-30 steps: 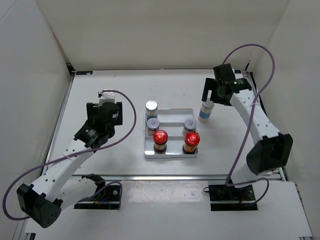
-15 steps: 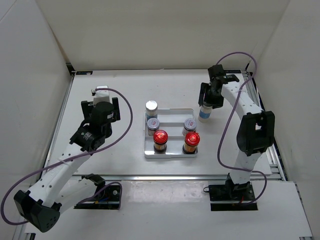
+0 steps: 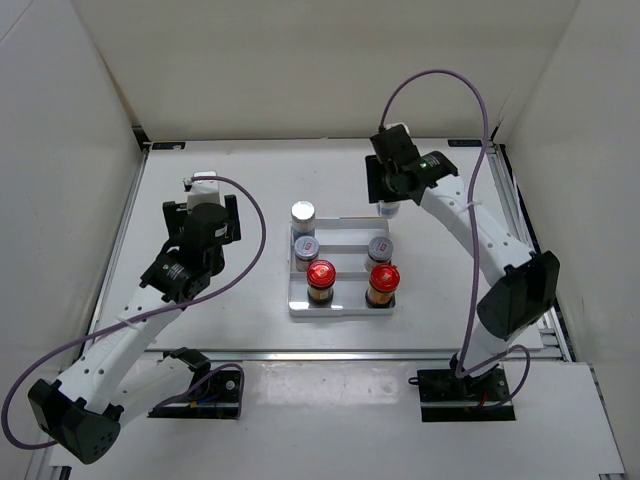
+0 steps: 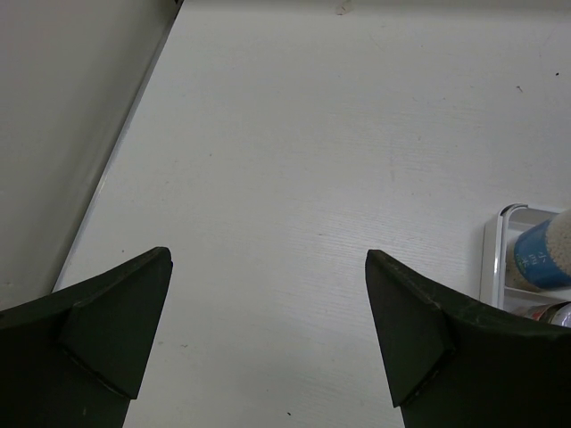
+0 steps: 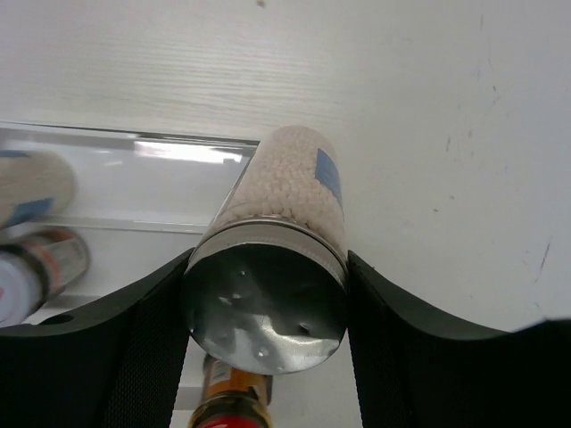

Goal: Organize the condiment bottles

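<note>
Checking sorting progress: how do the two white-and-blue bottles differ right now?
The standing bottle is touched by no gripper; the held bottle is clamped in the right gripper. The standing bottle is at the tray's far left corner; the held bottle is by its far right corner. Both have silver-grey caps and blue labels.

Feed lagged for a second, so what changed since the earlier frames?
The right hand closed on the white-and-blue bottle standing right of the tray and carried it left, toward the tray's far right corner. The left hand shifted slightly and stayed open. The other five bottles did not move.
</note>
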Action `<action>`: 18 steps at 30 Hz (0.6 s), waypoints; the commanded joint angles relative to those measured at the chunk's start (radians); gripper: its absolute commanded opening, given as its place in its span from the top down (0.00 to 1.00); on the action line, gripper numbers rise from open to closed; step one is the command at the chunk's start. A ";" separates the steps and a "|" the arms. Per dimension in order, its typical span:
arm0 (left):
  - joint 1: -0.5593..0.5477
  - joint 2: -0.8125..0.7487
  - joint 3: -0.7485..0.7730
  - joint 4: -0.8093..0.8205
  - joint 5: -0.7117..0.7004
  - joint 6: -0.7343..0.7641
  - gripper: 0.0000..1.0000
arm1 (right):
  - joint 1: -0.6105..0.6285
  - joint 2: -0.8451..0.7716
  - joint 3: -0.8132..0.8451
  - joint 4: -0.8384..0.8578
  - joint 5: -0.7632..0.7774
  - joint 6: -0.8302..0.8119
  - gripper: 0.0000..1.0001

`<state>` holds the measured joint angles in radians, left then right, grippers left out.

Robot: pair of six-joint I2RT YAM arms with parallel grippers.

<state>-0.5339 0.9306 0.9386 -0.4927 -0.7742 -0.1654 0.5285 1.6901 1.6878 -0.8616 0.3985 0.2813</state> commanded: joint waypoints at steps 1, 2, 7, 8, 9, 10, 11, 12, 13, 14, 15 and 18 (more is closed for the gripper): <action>0.003 -0.004 0.014 0.003 0.001 -0.003 0.00 | 0.063 -0.056 0.058 0.035 0.069 -0.037 0.79; 0.003 -0.004 0.014 0.003 0.001 -0.003 0.00 | 0.076 -0.046 0.058 0.035 0.082 -0.037 0.80; 0.003 0.005 0.014 0.003 0.001 -0.003 0.00 | 0.106 -0.007 0.001 0.087 0.053 -0.016 0.81; 0.003 0.005 0.014 0.003 0.001 -0.003 0.00 | 0.107 0.005 -0.008 0.098 0.040 -0.016 0.81; 0.003 0.014 0.014 0.003 0.001 -0.003 0.00 | 0.107 0.019 -0.020 0.116 0.040 -0.007 0.81; 0.003 0.014 0.014 0.003 0.001 -0.003 0.00 | 0.107 0.034 -0.020 0.116 0.027 -0.007 0.81; 0.003 0.014 0.014 0.003 0.001 -0.003 0.00 | 0.107 0.043 -0.020 0.116 0.026 0.005 0.81; 0.003 0.014 0.014 0.003 0.001 -0.003 0.00 | 0.107 0.052 -0.020 0.116 0.026 0.006 0.81; 0.003 0.014 0.014 0.003 0.001 -0.003 0.00 | 0.107 0.062 -0.030 0.116 0.013 0.019 0.81; 0.003 0.014 0.014 0.003 0.001 -0.003 0.00 | 0.107 0.062 -0.040 0.127 -0.022 0.033 0.81; 0.003 0.014 0.014 0.003 0.001 -0.003 0.00 | 0.097 0.062 -0.056 0.136 -0.041 0.033 0.81; 0.003 0.014 0.014 0.003 0.001 -0.003 0.00 | 0.087 0.072 -0.074 0.150 -0.091 0.055 0.80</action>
<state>-0.5339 0.9512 0.9386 -0.4927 -0.7742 -0.1654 0.6254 1.7775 1.6051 -0.7937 0.3527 0.3069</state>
